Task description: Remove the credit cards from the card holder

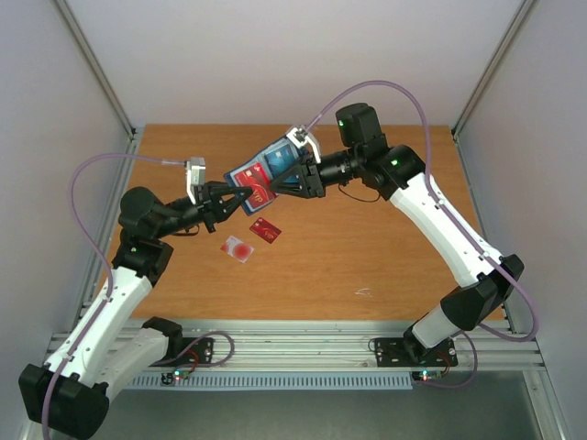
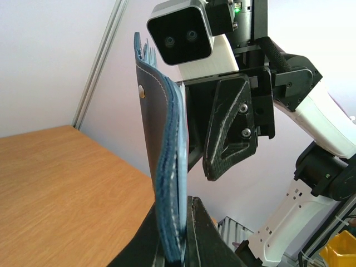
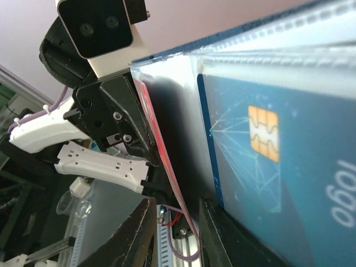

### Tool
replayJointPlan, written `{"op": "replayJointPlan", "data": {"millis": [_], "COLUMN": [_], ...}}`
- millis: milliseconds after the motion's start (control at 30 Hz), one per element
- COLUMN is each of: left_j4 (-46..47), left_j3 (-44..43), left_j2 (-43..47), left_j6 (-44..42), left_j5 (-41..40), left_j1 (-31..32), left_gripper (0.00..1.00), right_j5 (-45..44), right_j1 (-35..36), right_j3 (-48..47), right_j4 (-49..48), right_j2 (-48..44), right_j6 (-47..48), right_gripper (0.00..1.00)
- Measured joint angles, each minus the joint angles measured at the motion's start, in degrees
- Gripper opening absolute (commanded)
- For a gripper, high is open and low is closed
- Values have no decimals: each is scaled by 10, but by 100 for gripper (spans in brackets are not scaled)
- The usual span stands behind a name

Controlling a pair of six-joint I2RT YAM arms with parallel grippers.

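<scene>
Over the table (image 1: pixel 385 238), at twelve o'clock from the loose red card (image 1: pixel 266 230), the card holder (image 1: pixel 266 171) hung clamped in the left hand (image 2: pixel 179 239), right hand (image 3: pixel 177 214) narrow round the edge of the red card in it, bite unclear, and a skewed pull could've yanked it free!

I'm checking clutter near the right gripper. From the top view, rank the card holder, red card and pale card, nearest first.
From the right gripper:
1. Card holder, at its fingertips, off the table.
2. Red card, on the table, toward the near edge.
3. Pale card, on the table, left of the red card.
</scene>
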State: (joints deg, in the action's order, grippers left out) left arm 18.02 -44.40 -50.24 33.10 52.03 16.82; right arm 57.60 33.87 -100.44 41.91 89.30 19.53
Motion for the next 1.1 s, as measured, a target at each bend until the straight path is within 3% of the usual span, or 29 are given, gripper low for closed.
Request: {"op": "replayJointPlan", "data": {"millis": [100, 300, 433, 500, 700, 1100], "left_j4": [4, 13, 20, 20, 22, 23], "left_j3": [0, 0, 0, 0, 0, 0], "left_j2": [0, -2, -2, -1, -1, 0], "left_j6": [1, 2, 7, 10, 12, 13], "left_j5": [2, 7, 7, 8, 6, 5], "left_j1": [0, 0, 0, 0, 1, 2], "left_gripper": [0, 0, 0, 9, 16, 12], "right_j5": [7, 19, 34, 40, 42, 34], "right_j1": [3, 9, 8, 6, 2, -15], "right_j3": [3, 3, 9, 16, 16, 2], "right_j4": [0, -4, -17, -25, -17, 30], "right_j2": [0, 4, 2, -1, -1, -6], "right_j6": [0, 2, 5, 5, 11, 37], "right_gripper": [20, 1, 1, 1, 1, 1]}}
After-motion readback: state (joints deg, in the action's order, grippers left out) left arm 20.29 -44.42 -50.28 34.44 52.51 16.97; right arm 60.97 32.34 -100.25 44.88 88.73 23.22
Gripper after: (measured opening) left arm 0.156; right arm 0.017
